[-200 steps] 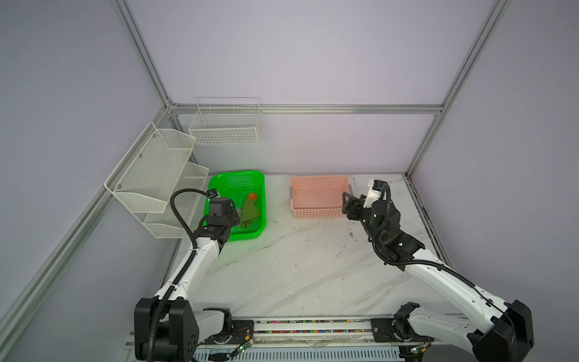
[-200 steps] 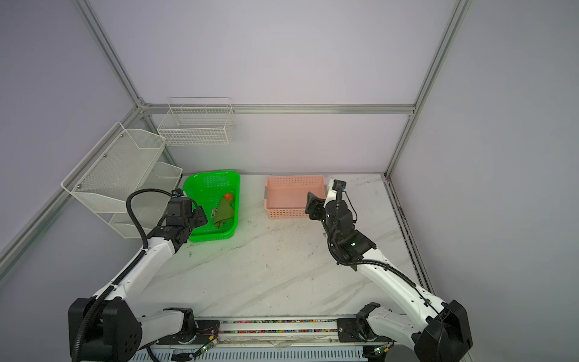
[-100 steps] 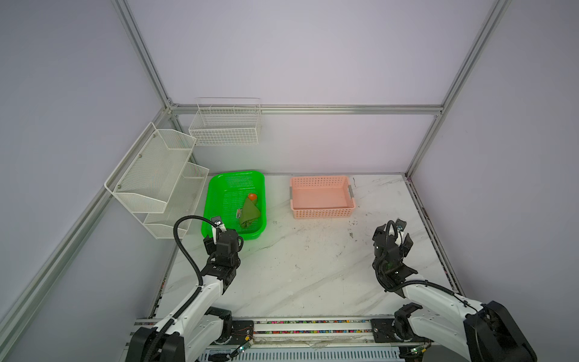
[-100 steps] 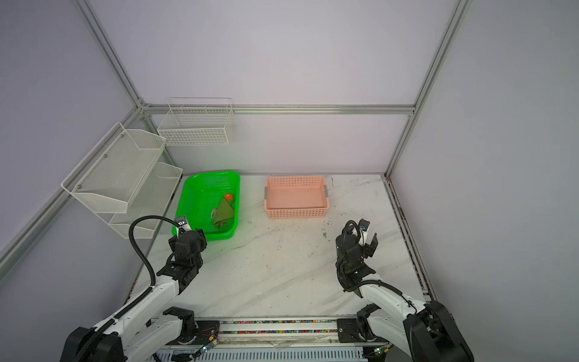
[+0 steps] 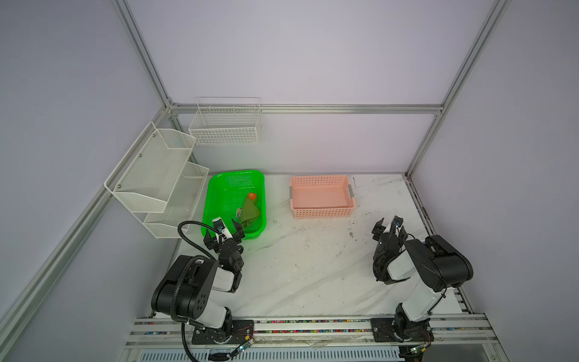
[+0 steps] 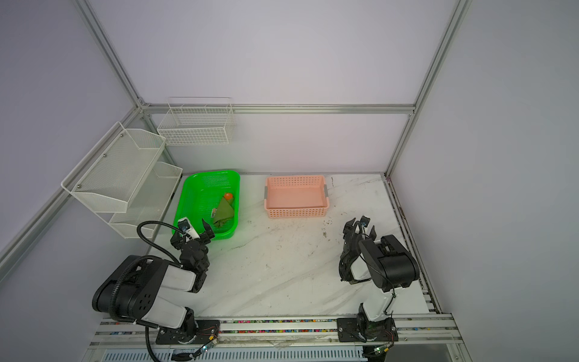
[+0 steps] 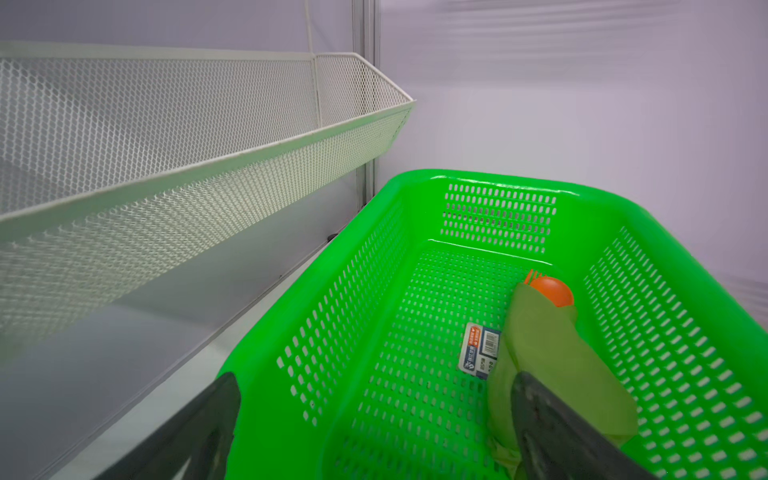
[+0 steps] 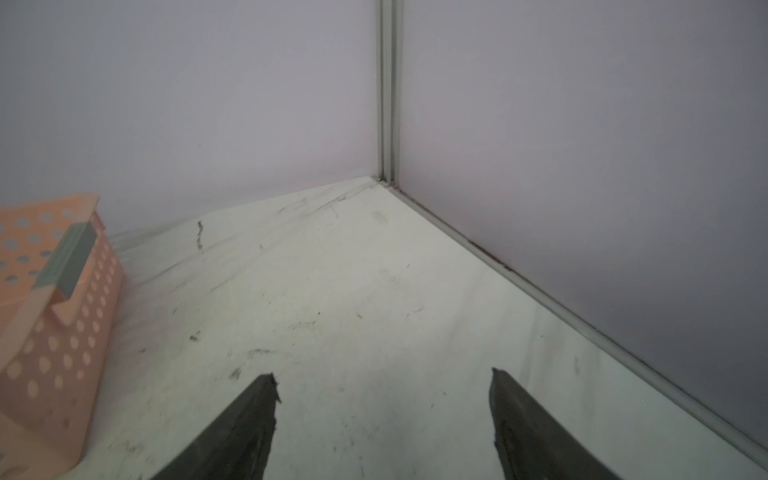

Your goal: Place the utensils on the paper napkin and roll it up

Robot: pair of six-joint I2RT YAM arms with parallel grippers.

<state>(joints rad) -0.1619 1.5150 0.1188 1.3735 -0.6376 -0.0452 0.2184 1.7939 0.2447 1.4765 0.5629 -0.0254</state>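
Note:
The paper napkin point(image 5: 250, 210) point(image 6: 224, 210) point(image 7: 552, 353) lies rolled into an olive-green bundle inside the neon-green tray point(image 5: 238, 173), by its right wall. From the far end of the roll the utensils stick out: an orange spoon bowl point(image 5: 252, 196) point(image 7: 550, 291) and fork tines point(image 7: 533, 275). The rest of the utensils is hidden in the roll. My left gripper point(image 5: 223, 234) point(image 6: 191, 235) point(image 7: 374, 380) hangs open at the tray's near end, holding nothing. My right gripper point(image 5: 389, 230) point(image 6: 361, 228) point(image 8: 382, 375) is open and empty above the bare table at the right.
An empty pink basket point(image 5: 322, 213) point(image 8: 62, 291) stands at the back middle. A white mesh rack point(image 5: 156, 175) and a wire basket point(image 5: 225, 125) hang on the left and back walls. A label sticker point(image 7: 480, 347) lies on the tray floor. Both arms are folded near the front rail.
Both arms have drawn back from the tray and the pink basket toward the front rail and folded up. Both grippers have opened wider. The rolled napkin has stayed in the tray.

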